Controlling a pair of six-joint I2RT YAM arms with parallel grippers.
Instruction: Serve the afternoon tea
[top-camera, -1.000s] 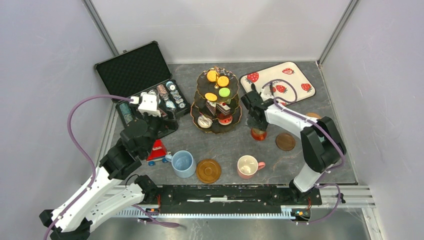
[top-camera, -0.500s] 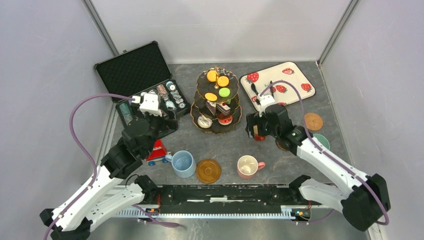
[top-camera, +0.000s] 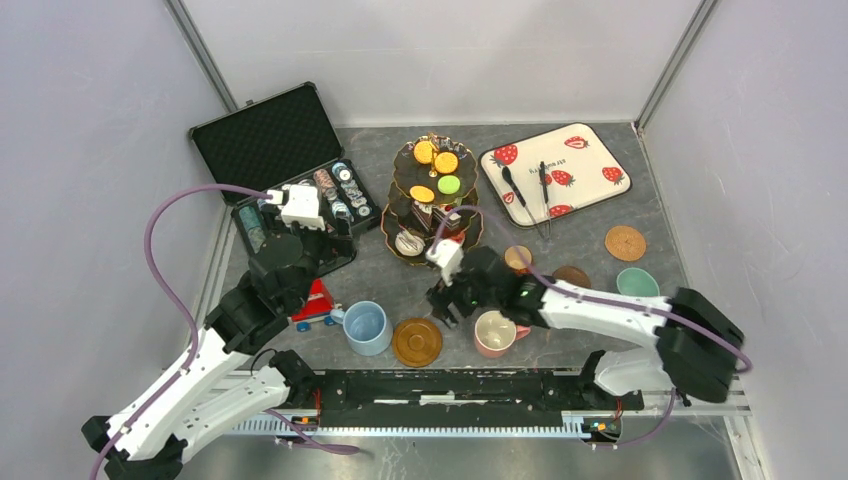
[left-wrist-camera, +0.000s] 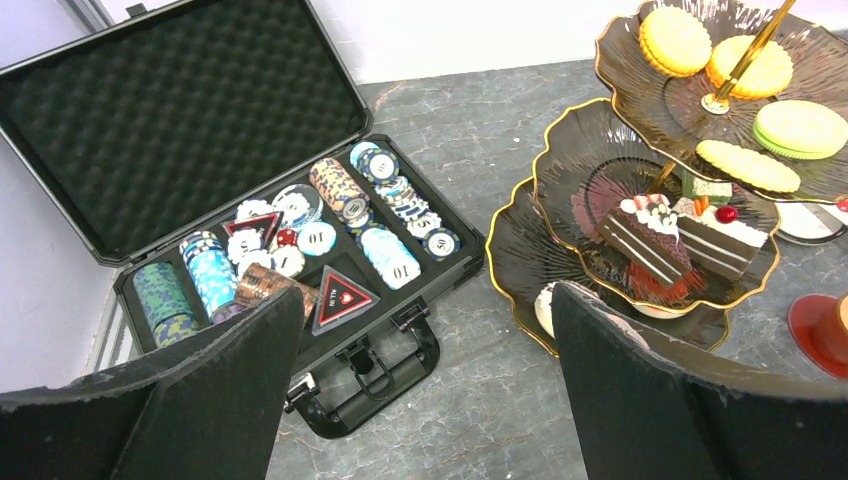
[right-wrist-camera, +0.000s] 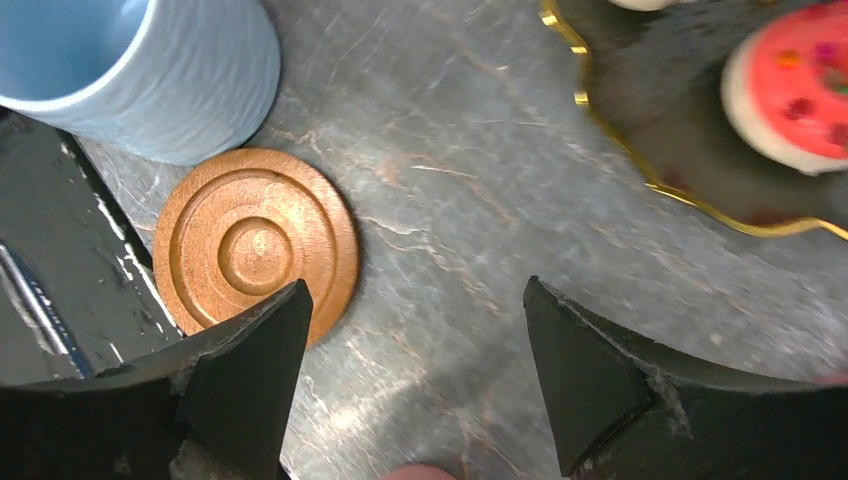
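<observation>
Right gripper (right-wrist-camera: 410, 300) has left small brown mug (top-camera: 517, 259) and is now low over table. Jaws wide, nothing between. Wooden coaster (right-wrist-camera: 255, 240) flat, just beside one finger. I judge it light, stiff, thin; I take it by rim.

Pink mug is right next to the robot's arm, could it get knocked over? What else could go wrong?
Maybe, yes. The right arm passes right beside the pink mug, so a sideways swing could tip it. The open right fingers hover between the wooden coaster and the stand with its gold rim. A bump there might shake the pink donut off.
</observation>
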